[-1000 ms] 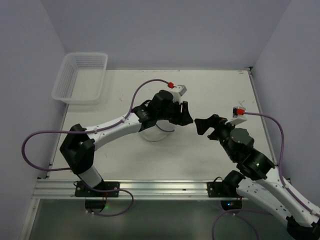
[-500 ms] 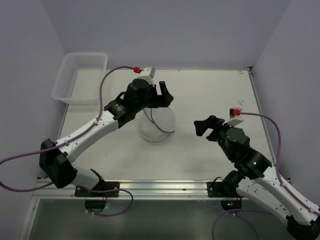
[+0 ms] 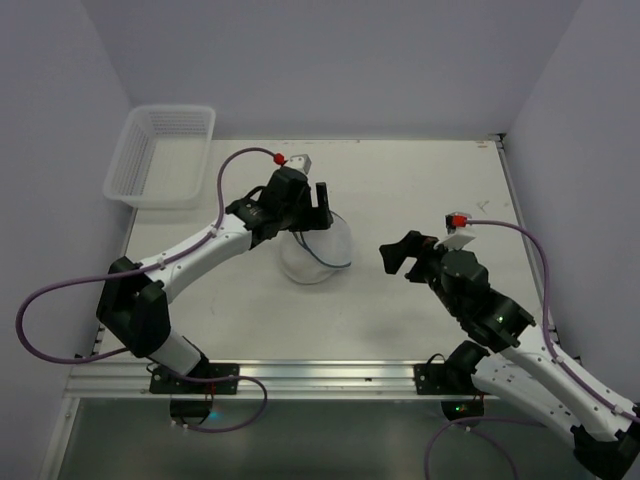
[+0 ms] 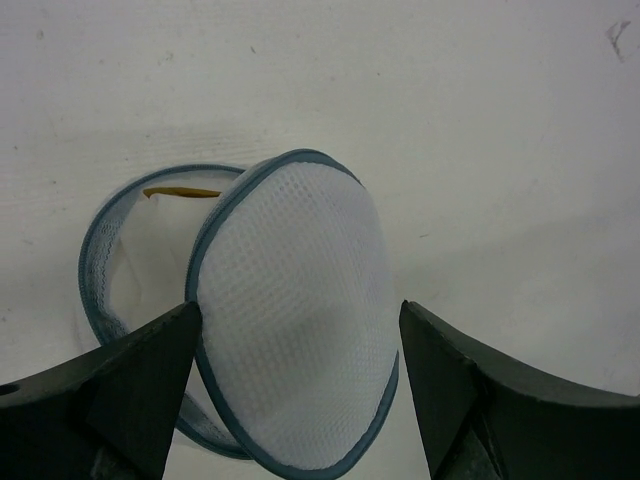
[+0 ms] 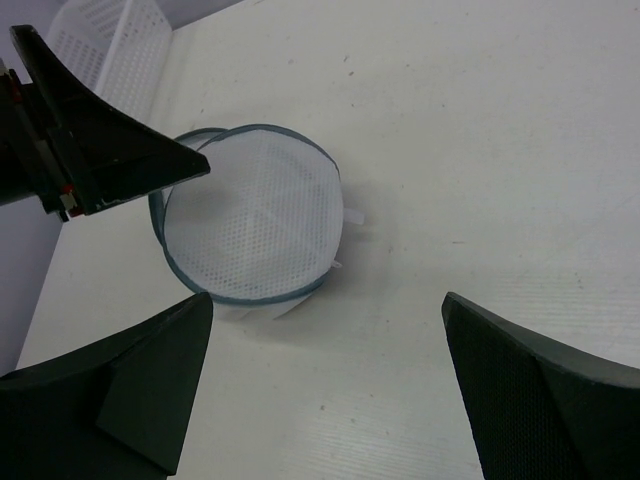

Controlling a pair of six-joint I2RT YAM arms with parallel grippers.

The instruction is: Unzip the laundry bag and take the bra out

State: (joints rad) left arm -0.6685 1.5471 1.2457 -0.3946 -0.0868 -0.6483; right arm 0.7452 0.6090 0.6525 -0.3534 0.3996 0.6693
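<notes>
The laundry bag (image 3: pixel 318 255) is a round white mesh pouch with a grey-blue zipper rim, on the table's middle. In the left wrist view its mesh top (image 4: pixel 295 310) stands tilted off the lower rim (image 4: pixel 97 262), and a thin yellow-brown strip (image 4: pixel 180 192) shows in the gap. No bra can be made out. My left gripper (image 3: pixel 318 210) is open just behind and above the bag, its jaws either side of the mesh top (image 4: pixel 298 315). My right gripper (image 3: pixel 392 256) is open and empty to the right of the bag (image 5: pixel 255 225), jaws wide over bare table (image 5: pixel 326 300).
A white slatted plastic basket (image 3: pixel 160 155) stands at the table's far left corner and also shows in the right wrist view (image 5: pixel 100 40). The left gripper's finger (image 5: pixel 110 150) shows beside the bag there. Walls close the table on left, back and right.
My left gripper swung left from the bag's right side and now hangs open over the bag's back. The bag's top stands open. My right gripper has stayed about where it was.
</notes>
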